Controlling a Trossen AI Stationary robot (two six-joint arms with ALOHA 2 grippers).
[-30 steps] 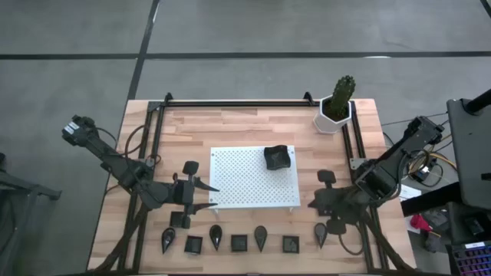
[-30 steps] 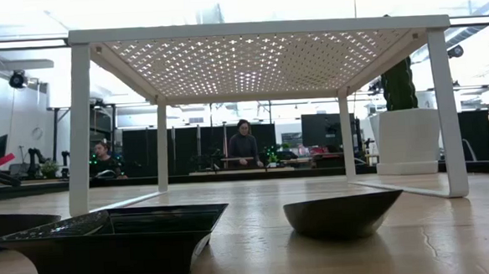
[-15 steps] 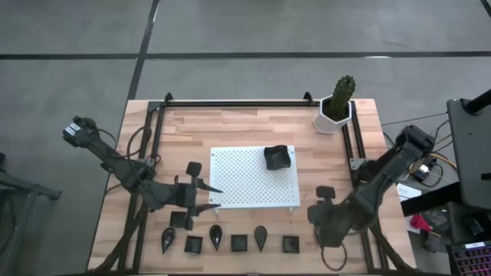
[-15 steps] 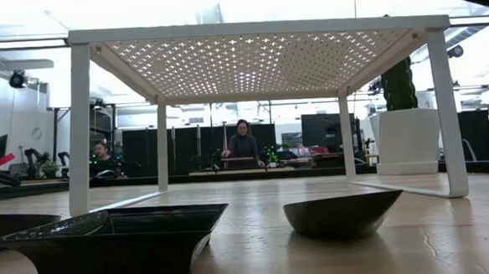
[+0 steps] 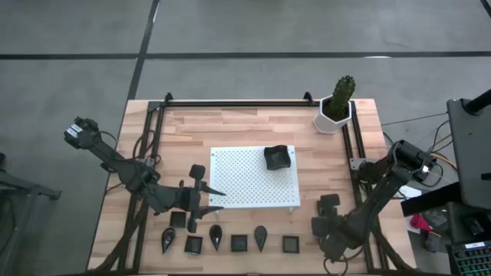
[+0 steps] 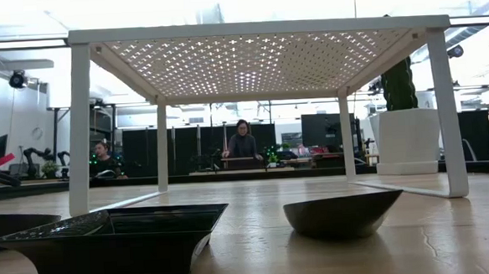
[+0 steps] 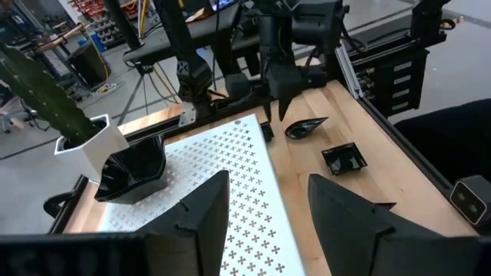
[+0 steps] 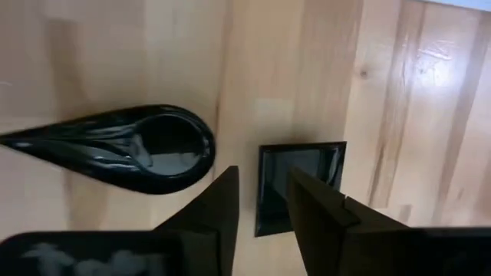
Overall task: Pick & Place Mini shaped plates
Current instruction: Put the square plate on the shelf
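Note:
Several small black plates, square and teardrop-shaped, lie in a row [image 5: 239, 243] along the table's near edge. One more square plate [image 5: 178, 218] lies just behind the row's left end. Another square plate [image 5: 277, 157] sits on the white board [image 5: 245, 188]. My right gripper [image 8: 263, 180] is open and points steeply down, low over the row's right end. Below it are a teardrop plate [image 8: 115, 149] and a square plate [image 8: 299, 188], and its fingertips stand over that square plate's rim. My left gripper [image 5: 209, 198] hangs open over the board's near left corner.
A white hexagonal pot with a cactus [image 5: 336, 107] stands at the table's far right. The perforated board stands on four legs [image 6: 80, 129]. Black rails [image 5: 230, 102] frame the tabletop. Bare wood lies behind and to the left of the board.
My right gripper has come down toward the table's near edge and tipped to point more steeply down. In the high view it now covers the teardrop plate at the row's right end. No plate has moved.

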